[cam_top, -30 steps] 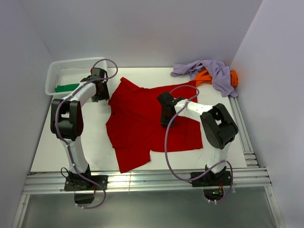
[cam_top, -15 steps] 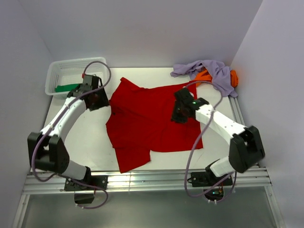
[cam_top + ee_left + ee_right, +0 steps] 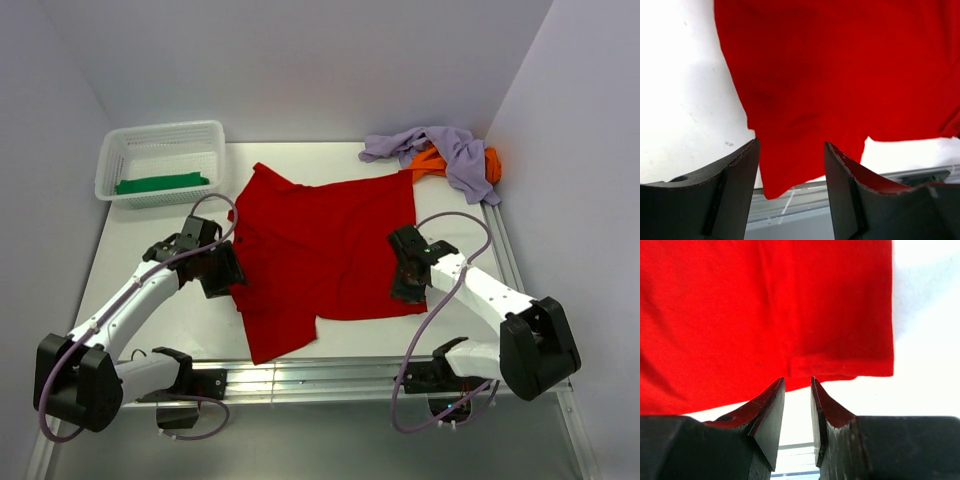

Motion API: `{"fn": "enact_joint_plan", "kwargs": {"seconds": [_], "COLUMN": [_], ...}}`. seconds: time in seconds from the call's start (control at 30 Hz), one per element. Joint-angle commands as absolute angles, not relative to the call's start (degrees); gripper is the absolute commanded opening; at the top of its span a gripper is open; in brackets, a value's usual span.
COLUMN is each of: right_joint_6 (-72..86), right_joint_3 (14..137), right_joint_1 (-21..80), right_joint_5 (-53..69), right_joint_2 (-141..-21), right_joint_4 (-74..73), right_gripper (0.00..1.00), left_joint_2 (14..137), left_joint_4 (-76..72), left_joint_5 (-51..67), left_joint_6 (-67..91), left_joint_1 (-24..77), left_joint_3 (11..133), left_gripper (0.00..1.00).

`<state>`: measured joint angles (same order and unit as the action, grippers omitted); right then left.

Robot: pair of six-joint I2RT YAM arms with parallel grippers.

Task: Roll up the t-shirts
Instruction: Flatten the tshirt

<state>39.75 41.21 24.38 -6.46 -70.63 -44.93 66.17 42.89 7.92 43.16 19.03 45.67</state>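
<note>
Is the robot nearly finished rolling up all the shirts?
Not nearly. Done, it seems: the green shirt lies as a narrow bundle in the basket. In hand: the red shirt is spread flat, unrolled, with the left gripper and right gripper open by its edges, holding nothing. Left: the lavender shirt and orange shirt are heaped in the far corner.

White table (image 3: 300,158) enclosed by pale walls (image 3: 300,60) behind and on both sides; aluminium rail (image 3: 320,380) along its near edge.
</note>
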Motion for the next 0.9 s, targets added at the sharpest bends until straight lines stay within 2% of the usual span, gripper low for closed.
{"fn": "enact_joint_plan", "kwargs": {"seconds": [0.0, 0.63, 0.87], "right_joint_6": [40.87, 43.77, 44.56], "right_joint_3": [40.69, 40.52, 40.78], "right_joint_1": [24.61, 29.88, 30.67], "right_joint_5": [-7.65, -8.96, -10.37], "right_joint_2": [-70.31, -75.93, -78.48], "right_joint_4": [-43.15, -41.92, -41.92], "right_gripper": [0.34, 0.35, 0.32], "left_joint_2": [64.60, 65.56, 66.18], "left_joint_4": [41.92, 39.99, 40.25], "left_joint_5": [11.60, 14.24, 13.98], "left_joint_6": [45.53, 45.62, 44.56], "left_joint_1": [19.77, 20.39, 20.39], "left_joint_3": [44.30, 42.80, 43.24], "left_gripper": [0.59, 0.58, 0.58]}}
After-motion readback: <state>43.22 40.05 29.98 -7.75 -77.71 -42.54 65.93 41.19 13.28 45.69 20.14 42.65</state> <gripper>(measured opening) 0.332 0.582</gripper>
